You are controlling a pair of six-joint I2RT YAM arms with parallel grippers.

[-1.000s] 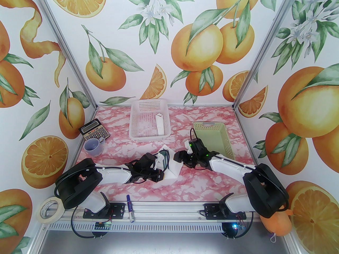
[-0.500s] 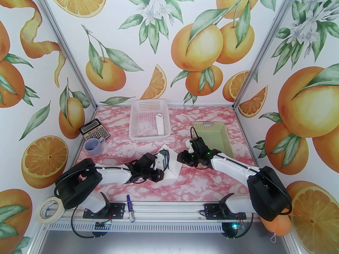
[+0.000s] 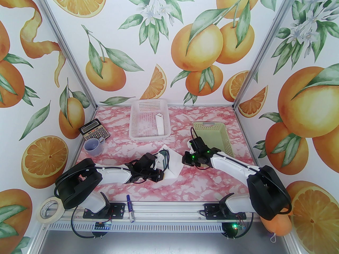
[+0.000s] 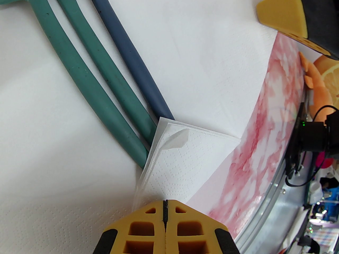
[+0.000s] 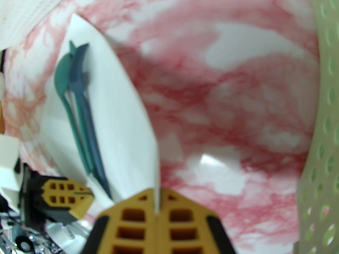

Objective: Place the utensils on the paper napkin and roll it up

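— So, where did we stand on the pink marbled table (image 3: 212, 178)?
— We judged the placing done and the rolling just started. The paper napkin (image 3: 175, 165) lay mid-table between our arms, one corner folded over.
— And the pincers?
— We had the left gripper (image 4: 164, 205) fully closed, with that folded corner apparently nipped at its tips. The right gripper (image 5: 157, 202) was closed too, the napkin's edge caught between its jaws.
— The utensils (image 4: 87, 78)?
— Side by side on the sheet, two teal and one darker blue, handle ends seemingly under the fold.
— Next?
— We reckoned both grips had to carry the paper over the handles together, gently: thin paper tears, and the pieces could slide out.
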